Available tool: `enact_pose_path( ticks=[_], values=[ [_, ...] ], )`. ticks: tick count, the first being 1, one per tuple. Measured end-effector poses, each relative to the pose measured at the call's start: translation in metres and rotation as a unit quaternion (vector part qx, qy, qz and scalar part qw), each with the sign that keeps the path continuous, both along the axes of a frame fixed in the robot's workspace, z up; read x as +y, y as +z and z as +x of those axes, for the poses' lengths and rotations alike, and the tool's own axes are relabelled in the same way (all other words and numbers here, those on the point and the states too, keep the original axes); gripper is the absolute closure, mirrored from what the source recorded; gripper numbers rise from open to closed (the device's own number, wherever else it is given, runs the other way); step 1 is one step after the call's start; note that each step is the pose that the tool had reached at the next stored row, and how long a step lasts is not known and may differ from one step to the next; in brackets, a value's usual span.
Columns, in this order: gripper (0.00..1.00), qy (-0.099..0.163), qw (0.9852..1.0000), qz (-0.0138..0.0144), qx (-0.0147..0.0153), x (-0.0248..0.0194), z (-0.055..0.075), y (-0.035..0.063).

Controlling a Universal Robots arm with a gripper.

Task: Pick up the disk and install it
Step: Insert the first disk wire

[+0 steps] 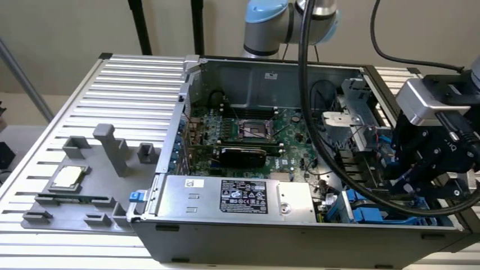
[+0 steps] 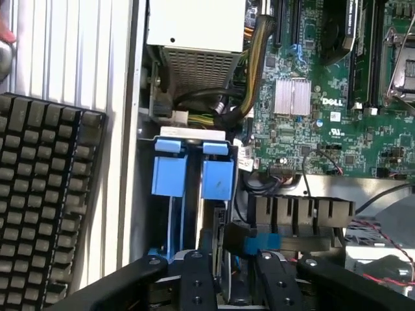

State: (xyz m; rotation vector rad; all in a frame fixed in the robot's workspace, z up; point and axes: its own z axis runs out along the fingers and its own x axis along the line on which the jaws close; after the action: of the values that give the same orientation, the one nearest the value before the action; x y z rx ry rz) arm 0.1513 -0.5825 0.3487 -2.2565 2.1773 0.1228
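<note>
Your claw [image 2: 230,285] sits low in the computer case [image 1: 248,239] drive bay, fingers open around the disk [image 2: 224,256] (edge-on, blue-railed).

Setting: robotics lab or test bench for computer assembly. Evidence: an opened desktop PC case [image 1: 300,169] lying on a ribbed aluminium table [image 1: 112,101], its Dell motherboard [image 2: 324,97] and silver power supply [image 1: 240,197] exposed. Beside the case, on the exterior view's left, a grey parts fixture [image 1: 82,185] holding a processor chip [image 1: 66,177]. Behind the case, a Universal Robots arm base [image 1: 289,22]. A black keyboard [image 2: 45,201] lies alongside the case.
</note>
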Motion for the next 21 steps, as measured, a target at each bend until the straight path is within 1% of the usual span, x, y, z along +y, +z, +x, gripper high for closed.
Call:
enact_pose_path(
  ticks=[3,7,12,15,21],
  values=[
    [0.00,0.000,1.0000,0.0000,0.0002,-0.0048,0.009,-0.0001],
    [0.00,0.000,1.0000,-0.0001,0.0002,-0.0081,0.017,0.0000],
    [0.00,0.001,1.0000,0.0005,0.0002,-0.0085,0.019,-0.0001],
    [0.00,0.002,1.0000,0.0021,0.0002,-0.0084,0.019,0.0000],
    [0.00,0.004,1.0000,0.0030,0.0002,-0.0066,0.019,0.0020]
  ],
)
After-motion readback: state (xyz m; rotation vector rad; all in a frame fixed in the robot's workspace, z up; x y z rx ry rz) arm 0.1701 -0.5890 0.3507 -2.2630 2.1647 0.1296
